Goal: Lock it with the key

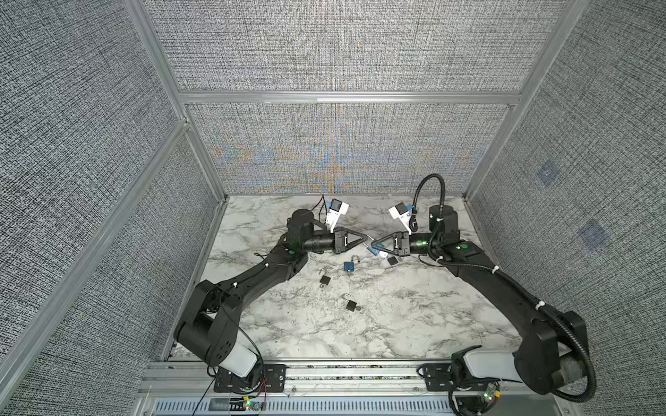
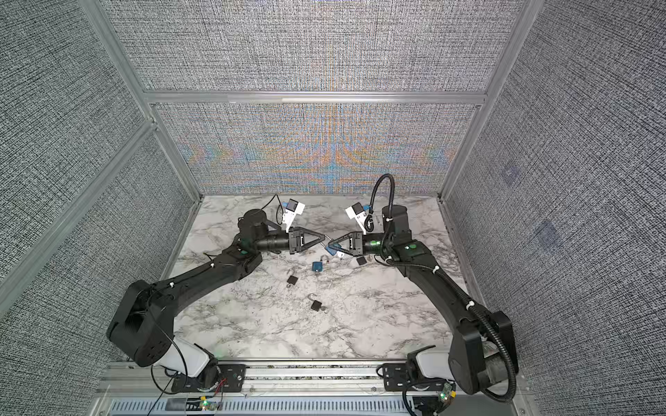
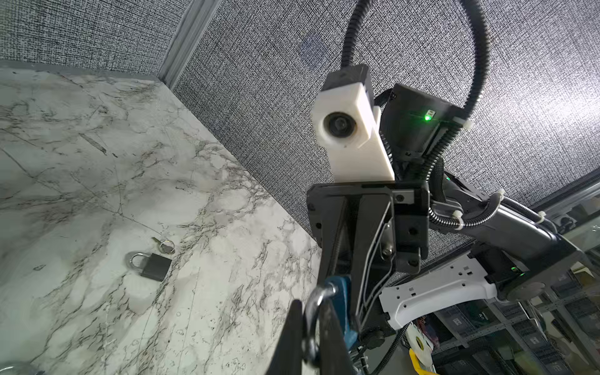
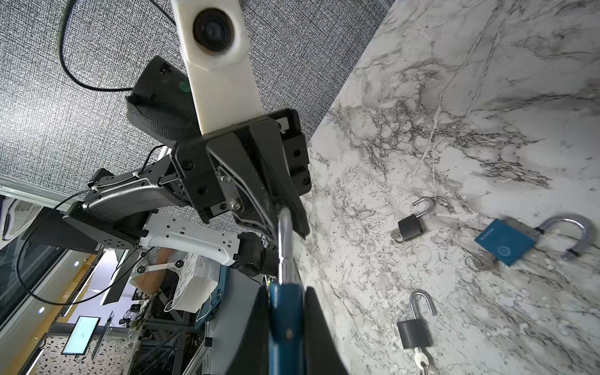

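Loose blue padlock (image 1: 348, 267), shackle open, key (image 4: 484, 259) inserted, lies on the white marble tabletop (image 1: 414, 324), left of and in front of the held blue rectangular padlock (image 1: 377, 251). Left gripper (image 1: 366, 238) is clenched on the held padlock's steel shackle (image 4: 284, 246). Right gripper (image 1: 373, 245) grasps its blue body, clear of the tabletop. Whether it carries a key cannot be told.
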You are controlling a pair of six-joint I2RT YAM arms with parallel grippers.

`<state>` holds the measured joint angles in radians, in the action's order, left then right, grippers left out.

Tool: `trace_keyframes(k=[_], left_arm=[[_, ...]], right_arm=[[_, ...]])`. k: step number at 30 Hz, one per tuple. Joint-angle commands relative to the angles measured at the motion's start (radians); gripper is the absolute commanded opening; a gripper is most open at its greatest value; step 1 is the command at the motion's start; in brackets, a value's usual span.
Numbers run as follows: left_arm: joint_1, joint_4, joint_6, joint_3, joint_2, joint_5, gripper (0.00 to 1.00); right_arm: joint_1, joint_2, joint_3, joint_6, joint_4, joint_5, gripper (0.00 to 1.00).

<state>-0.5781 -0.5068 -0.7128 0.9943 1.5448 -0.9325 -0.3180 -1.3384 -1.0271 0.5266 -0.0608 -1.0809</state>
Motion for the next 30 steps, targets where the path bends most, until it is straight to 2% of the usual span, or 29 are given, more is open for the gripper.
trace_keyframes(k=[1,30], left_arm=[[-0.025,0.034,0.016,-0.008,0.001,-0.057,0.00],[-0.053,0.030,0.005,-0.021,0.006,-0.057,0.00]], right_arm=[[-0.013,0.000,-0.014,0.026,0.128,0.002,0.00],[-0.012,-0.009,-0.024,0.030,0.138,0.009,0.00]])
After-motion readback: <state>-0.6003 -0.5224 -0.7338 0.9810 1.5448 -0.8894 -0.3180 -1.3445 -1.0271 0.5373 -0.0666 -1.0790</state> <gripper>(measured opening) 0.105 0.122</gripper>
